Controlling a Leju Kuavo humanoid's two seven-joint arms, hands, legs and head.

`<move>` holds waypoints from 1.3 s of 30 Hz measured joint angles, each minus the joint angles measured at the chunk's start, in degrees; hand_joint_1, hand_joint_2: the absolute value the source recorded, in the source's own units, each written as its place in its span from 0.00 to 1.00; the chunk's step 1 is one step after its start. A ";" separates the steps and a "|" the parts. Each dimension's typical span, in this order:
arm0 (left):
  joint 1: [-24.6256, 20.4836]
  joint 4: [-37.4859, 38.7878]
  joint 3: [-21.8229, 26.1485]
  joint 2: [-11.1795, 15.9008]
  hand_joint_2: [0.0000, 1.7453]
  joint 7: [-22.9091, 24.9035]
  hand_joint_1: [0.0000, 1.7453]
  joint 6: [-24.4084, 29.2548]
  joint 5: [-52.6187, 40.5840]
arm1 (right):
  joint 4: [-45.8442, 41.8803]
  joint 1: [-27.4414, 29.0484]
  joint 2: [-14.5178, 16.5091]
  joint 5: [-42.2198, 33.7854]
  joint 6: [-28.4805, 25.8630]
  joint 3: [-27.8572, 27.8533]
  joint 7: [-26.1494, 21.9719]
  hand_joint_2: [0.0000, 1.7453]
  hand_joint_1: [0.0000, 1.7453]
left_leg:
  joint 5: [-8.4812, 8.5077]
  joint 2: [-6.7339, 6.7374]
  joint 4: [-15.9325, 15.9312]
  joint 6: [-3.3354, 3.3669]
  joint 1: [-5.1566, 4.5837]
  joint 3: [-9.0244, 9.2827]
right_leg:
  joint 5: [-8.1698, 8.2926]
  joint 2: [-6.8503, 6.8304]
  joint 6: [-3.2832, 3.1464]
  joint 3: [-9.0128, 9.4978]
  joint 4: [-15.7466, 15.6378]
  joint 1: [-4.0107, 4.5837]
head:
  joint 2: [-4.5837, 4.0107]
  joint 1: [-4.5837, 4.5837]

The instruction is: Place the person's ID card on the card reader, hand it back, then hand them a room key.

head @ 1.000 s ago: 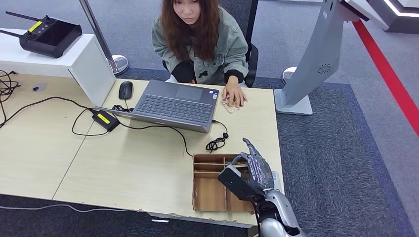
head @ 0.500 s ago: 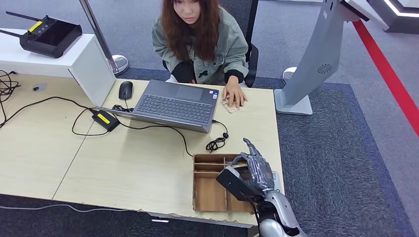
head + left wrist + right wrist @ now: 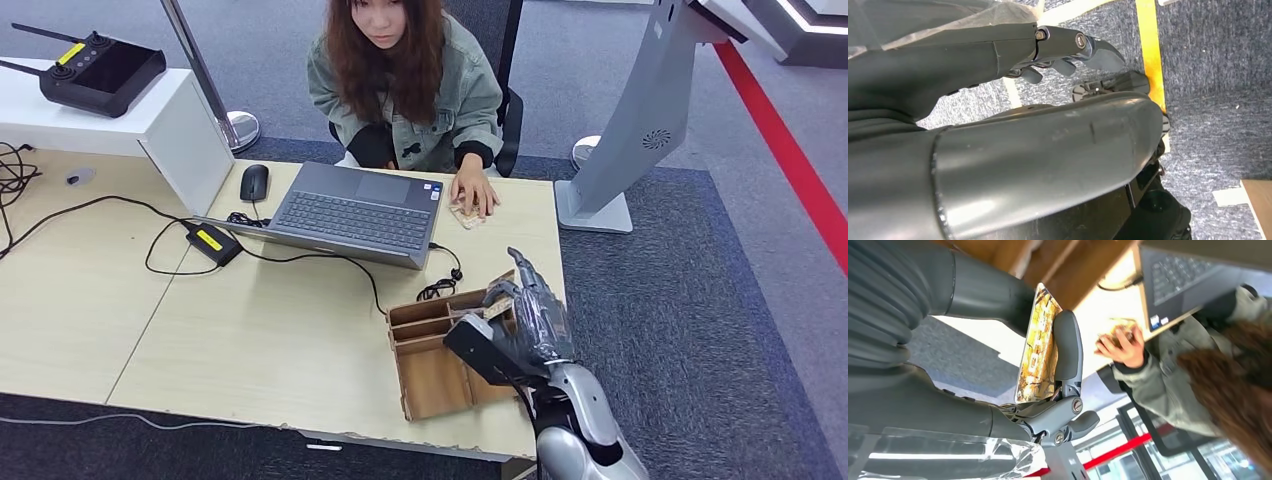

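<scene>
My right hand (image 3: 525,325) hovers over the far right corner of the wooden divided box (image 3: 435,385) near the table's front right edge. It pinches a gold-patterned key card (image 3: 498,308) between thumb and a finger. The right wrist view shows that card (image 3: 1037,347) upright in the same right hand (image 3: 998,415). Across the table a person sits with one hand (image 3: 473,190) resting on a small card (image 3: 462,217) beside the laptop (image 3: 355,212). My left hand (image 3: 1068,50) hangs over the carpet, holding nothing.
A black cable (image 3: 437,290) coils between the laptop and the box. A mouse (image 3: 254,182), a black adapter with a yellow label (image 3: 213,242) and a white stand with a controller (image 3: 95,70) sit to the left. A grey kiosk base (image 3: 595,210) stands right of the table.
My right hand has risen and moved away from me with the key card. The wooden box has shifted and turned, its far end now nearer the cable.
</scene>
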 joint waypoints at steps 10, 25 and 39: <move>0.00 0.00 0.00 -0.20 0.00 -0.05 0.00 0.00 0.00 | -3.26 -0.03 -0.36 0.26 -0.01 -0.92 -0.03 1.00 1.00 | 0.00 0.00 -0.01 0.00 0.01 -0.01 | 0.00 0.00 0.00 -0.01 0.00 0.01 | 0.00 0.00; -0.14 0.00 -1.03 -0.74 0.00 1.45 0.00 -0.31 0.00 | -9.36 -12.24 1.40 -12.60 -0.40 -2.11 0.87 1.00 1.00 | 0.04 0.02 0.00 -0.03 0.00 0.01 | 0.03 0.01 -0.01 0.02 0.03 0.00 | 0.00 -0.01; -1.53 0.00 -4.95 -2.08 0.00 1.08 0.00 -2.20 0.00 | 14.87 -29.39 9.83 -23.94 -6.61 -1.77 -6.45 1.00 1.00 | 0.05 -0.05 0.00 -0.05 0.03 -0.03 | 0.03 -0.02 -0.02 0.00 0.07 0.02 | 0.00 -0.01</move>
